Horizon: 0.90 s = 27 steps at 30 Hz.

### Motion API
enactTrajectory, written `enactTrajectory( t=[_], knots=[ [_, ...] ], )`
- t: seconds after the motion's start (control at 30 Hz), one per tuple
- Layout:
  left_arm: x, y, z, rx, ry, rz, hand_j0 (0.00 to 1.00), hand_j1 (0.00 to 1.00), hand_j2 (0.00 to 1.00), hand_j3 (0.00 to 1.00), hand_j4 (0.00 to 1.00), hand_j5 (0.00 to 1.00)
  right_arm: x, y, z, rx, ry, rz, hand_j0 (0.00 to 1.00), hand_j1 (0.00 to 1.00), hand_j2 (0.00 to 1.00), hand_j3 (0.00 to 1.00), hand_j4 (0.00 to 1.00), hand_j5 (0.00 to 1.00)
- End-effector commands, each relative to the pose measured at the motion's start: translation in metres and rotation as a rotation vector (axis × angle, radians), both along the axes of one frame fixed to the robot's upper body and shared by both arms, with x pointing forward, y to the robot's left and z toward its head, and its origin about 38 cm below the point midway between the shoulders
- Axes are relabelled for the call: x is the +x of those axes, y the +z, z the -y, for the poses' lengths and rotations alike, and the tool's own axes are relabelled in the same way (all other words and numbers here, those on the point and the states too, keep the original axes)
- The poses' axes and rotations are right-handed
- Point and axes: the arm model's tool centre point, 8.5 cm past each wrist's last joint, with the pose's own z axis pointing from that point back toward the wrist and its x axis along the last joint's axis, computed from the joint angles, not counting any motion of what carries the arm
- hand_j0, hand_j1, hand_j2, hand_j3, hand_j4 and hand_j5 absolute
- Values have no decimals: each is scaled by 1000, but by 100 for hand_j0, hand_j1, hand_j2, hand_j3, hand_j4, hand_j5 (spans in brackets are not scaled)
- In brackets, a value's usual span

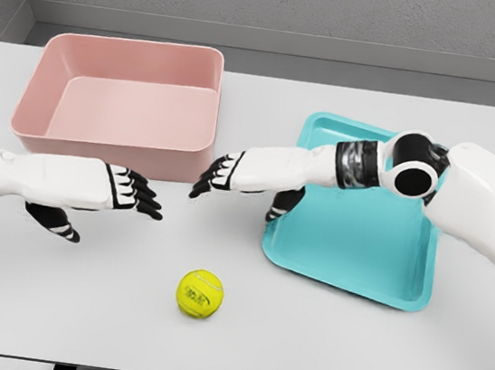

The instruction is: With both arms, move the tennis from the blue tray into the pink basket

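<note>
**K:** Tennis ball sits nearest the camera, on the bare white table. Not in the tray, not in the basket. Nothing touching it.

**M:** Tray position?

**K:** Blue tray is right of centre, skewed relative to the table edge, nothing lying in it. Ball is well left of its near corner.

**M:** Basket?

**K:** Pink basket at the back left, upright, inside bare.

**M:** Hands?

**K:** Left hand comes in from the left edge, fingers stretched out flat and pointing right, thumb hanging below. Holding nothing. It's in front of the basket's near wall, up and left of the ball.

**M:** Right?

**K:** Right hand reaches across from over the tray, past its left edge, fingers extended toward the left, thumb down. Also holding nothing. Fingertips sit near the basket's front right corner. Both hands face each other with a gap between, ball closer to the camera than either.
</note>
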Motion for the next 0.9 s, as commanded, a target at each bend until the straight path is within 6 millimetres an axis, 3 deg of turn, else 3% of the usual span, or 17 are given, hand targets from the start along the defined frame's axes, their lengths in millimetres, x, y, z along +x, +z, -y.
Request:
enactTrajectory(
  t=[0.0,0.07,0.17,0.33,0.37,0.57,0.87],
  knots=[
    [1,-6,27,-87,-38,-9,100,100,100,100,100,100,12,3,25,-11,-69,5,100,100,100,100,100,100],
    [1,-9,39,-112,-58,-9,100,100,100,100,100,100,40,10,61,-16,-199,16,100,100,100,100,100,100],
    [-1,-15,46,-120,-75,-29,100,100,100,100,100,100,45,14,83,-8,-254,22,100,100,100,100,100,100],
    [-10,-33,57,-106,-108,-80,100,100,100,100,100,100,45,18,84,-1,-258,31,100,100,100,100,100,100],
    [-12,-37,58,-103,-114,-94,100,100,100,100,100,100,46,19,97,-10,-280,35,100,100,100,100,100,100],
    [-21,-52,75,-114,-155,-135,100,100,100,100,100,100,44,36,126,-18,-321,72,100,100,100,100,100,100],
    [-26,-59,91,-135,-189,-153,100,100,100,100,100,100,34,51,152,-15,-346,111,100,100,100,100,100,100]
  ],
)
